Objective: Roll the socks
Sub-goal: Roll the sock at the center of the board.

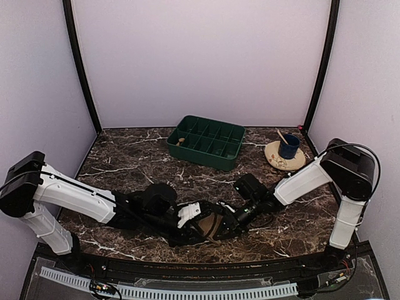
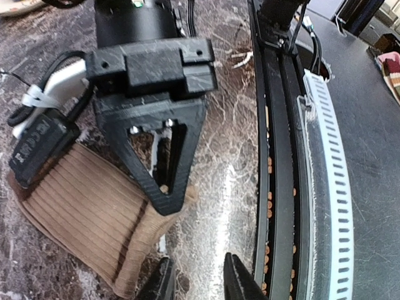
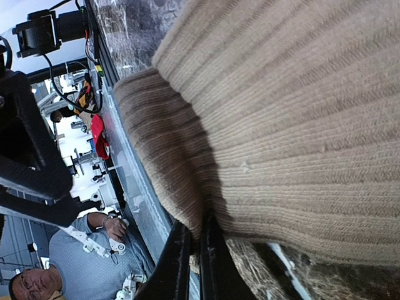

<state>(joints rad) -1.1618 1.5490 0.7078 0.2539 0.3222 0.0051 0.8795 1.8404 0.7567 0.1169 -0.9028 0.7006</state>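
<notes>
While the right gripper is closed tight, its two thin fingers pinching a fold at the edge of the tan sock, the left gripper stands partly open. Nothing is between the left gripper's fingers, and only bare marble shows in the gap.

The socks lie low on the table, well in front of the green tray on the side nearest the arm bases. They are roughly in line with the tray's middle. Both grippers are down at that spot, close together, with the socks pinched by the right one.

In the left wrist view the tan sock is a ribbed, flattened strip with a folded-over edge. The tip of the right gripper's black finger rests at its edge. The left gripper's fingers hang just beside the end of the sock; whether they touch it I cannot tell.

A plate with a blue cup sits just to the right of the tray, well apart from the socks.
</notes>
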